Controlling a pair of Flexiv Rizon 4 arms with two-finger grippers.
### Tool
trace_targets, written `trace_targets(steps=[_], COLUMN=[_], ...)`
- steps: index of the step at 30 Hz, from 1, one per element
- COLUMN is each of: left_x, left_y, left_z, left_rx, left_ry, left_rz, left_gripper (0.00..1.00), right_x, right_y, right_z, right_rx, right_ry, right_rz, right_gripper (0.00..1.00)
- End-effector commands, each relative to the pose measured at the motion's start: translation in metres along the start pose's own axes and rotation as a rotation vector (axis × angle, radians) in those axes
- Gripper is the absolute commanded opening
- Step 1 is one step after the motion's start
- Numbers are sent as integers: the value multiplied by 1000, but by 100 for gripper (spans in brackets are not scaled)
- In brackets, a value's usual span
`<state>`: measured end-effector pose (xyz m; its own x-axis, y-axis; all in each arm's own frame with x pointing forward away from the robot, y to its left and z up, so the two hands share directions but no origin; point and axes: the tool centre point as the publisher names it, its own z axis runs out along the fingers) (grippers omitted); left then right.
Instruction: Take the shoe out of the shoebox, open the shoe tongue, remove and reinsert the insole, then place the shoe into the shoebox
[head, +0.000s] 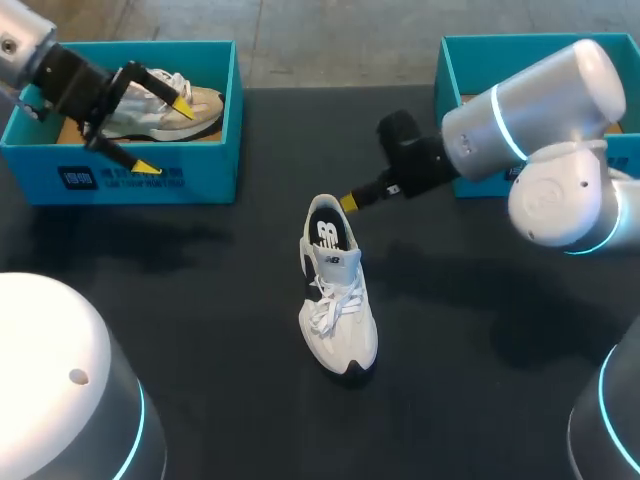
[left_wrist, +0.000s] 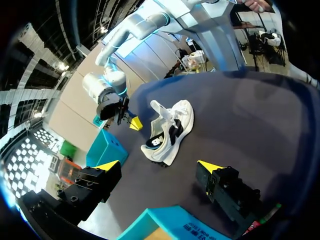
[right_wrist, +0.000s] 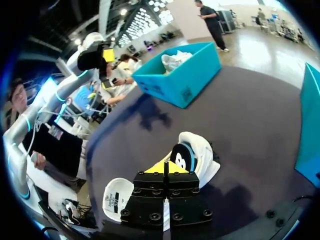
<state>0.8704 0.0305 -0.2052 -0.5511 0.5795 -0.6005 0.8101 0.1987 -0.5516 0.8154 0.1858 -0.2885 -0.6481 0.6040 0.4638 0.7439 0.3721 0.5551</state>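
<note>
**Head view.** The white shoe (head: 340, 300) stands on the tabletop (head: 200, 300), out of both boxes. The right fingers (head: 348, 202) are pressed together, their tips at the heel end of the insole (head: 328, 232), which lies inside the collar. Whether they nip its edge cannot be told. The left fingers (head: 180, 103) are spread wide and hold nothing. They hang over the left shoebox (head: 215, 165), one tip above a beige shoe (head: 208, 103) lying in it. The right shoebox (head: 446, 80) lies behind the right fingers.

**Left wrist view.** The white shoe lies ahead of the wide left fingers and well apart from them, so nothing braces it. The right fingers stand to its left.

**Right wrist view.** The insole's heel end lies just ahead of the closed tips, with the shoe body beyond it.

**Hazard.** With the shoe unheld, a push or pull on the insole would likely slide or tip the whole shoe rather than move the insole alone. A half-seated insole could also buckle at the heel. If the grip is only at the edge, the insole might slip free.
</note>
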Motion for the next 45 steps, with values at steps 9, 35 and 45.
trace_targets(steps=[9, 35, 45], left_x=[10, 15, 9], left_y=[9, 14, 20], left_z=[-6, -53, -43], left_rx=[36, -85, -54], left_ry=[63, 48, 70], left_rz=[-66, -100, -98], left_gripper=[100, 100, 100], right_x=[19, 23, 31], right_y=[4, -23, -29], right_z=[-4, 13, 21], right_rx=[160, 292, 286], right_ry=[-445, -594, -657], right_rz=[93, 201, 298], right_gripper=[0, 0, 0])
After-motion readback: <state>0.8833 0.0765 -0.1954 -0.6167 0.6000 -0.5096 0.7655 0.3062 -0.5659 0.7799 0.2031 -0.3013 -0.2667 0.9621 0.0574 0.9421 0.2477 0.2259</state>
